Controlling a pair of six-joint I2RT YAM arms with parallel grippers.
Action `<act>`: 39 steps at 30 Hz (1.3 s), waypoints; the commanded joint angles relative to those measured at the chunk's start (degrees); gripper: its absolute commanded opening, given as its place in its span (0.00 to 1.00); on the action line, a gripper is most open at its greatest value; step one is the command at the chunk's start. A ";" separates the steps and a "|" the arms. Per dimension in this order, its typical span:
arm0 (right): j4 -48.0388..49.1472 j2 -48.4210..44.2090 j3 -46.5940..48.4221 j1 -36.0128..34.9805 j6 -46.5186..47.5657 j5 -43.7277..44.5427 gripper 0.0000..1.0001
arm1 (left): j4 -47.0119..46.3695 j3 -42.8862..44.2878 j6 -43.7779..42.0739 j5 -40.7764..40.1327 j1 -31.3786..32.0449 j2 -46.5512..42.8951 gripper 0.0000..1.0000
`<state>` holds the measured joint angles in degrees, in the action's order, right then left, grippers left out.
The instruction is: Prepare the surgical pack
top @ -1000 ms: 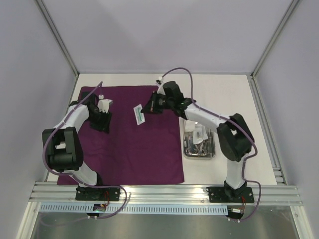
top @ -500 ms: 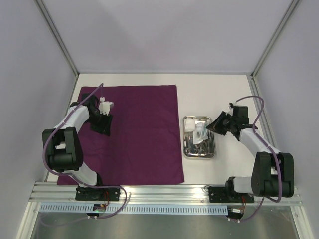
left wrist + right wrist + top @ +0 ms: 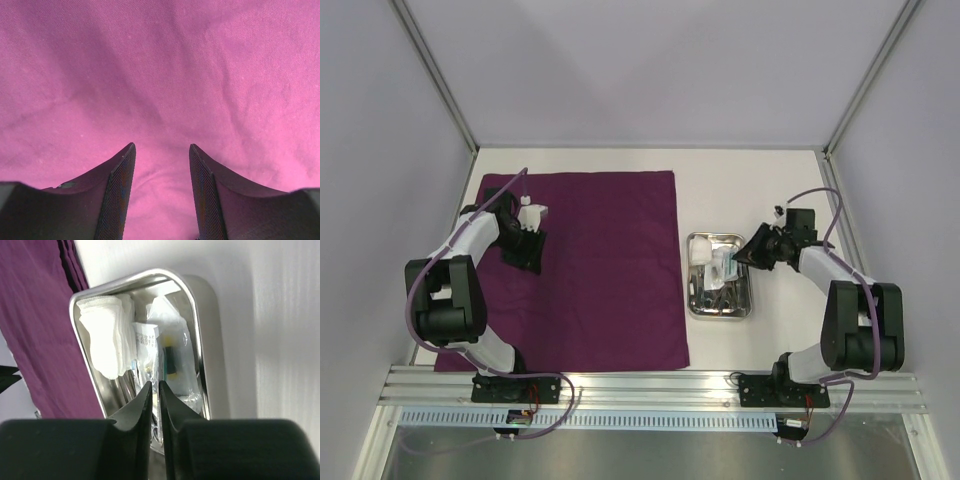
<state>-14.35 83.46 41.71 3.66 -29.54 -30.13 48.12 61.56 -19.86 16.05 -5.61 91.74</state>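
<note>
Presently, steel tray (image 3: 748,300) lies at 3 o'clock of purple cloth (image 3: 610,270), gauze (image 3: 105,335) and clear packets (image 3: 170,340) inside. Right gripper (image 3: 155,385): jaws barely parted, empty, over packets. Left gripper (image 3: 162,147): jaws spread, empty, over cloth. Risk: so narrow an opening may skid off slippery film.

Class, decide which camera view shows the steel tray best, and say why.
The right wrist view: the tray fills the frame, gauze and packets visible inside. The top view shows it small, beside the purple cloth. The left wrist view shows only cloth.
</note>
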 commanded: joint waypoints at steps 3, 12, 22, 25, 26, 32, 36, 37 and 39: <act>-7.70 0.65 7.14 -0.32 8.69 5.78 0.19 | 1.36 1.72 -0.80 2.05 0.07 -0.43 0.56; -20.27 -1.89 17.52 -2.51 13.81 19.12 0.45 | 1.80 1.72 -1.15 2.05 -0.02 -0.78 0.56; -40.23 -5.85 17.36 -20.71 10.21 45.86 0.47 | 1.80 1.02 -2.03 3.02 0.07 -1.04 0.57; -40.41 -6.64 15.59 -20.97 9.15 46.22 0.48 | 1.45 0.32 -2.73 3.11 0.07 -1.22 0.57; -40.32 -6.47 15.68 -20.98 8.89 45.52 0.48 | 1.37 -0.12 -2.90 3.45 0.07 -1.30 0.57; -41.46 -3.40 16.82 -20.36 10.11 43.41 0.40 | 0.84 -1.62 -4.40 3.37 0.07 -2.27 0.57; -40.32 0.91 15.94 -19.48 10.12 40.50 0.30 | 0.75 -1.62 -4.58 3.02 0.07 -2.27 0.57; -40.06 1.52 15.59 -19.22 10.03 40.33 0.26 | 0.75 -1.62 -4.66 3.19 -0.02 -2.27 0.57; -38.83 3.11 14.72 -17.99 10.38 38.93 0.24 | 0.75 -1.53 -4.93 3.54 0.07 -2.53 0.57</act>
<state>-54.22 85.23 57.10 -15.55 -19.64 10.72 48.86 59.92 -23.16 18.15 -5.61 91.48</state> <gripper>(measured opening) 0.244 0.565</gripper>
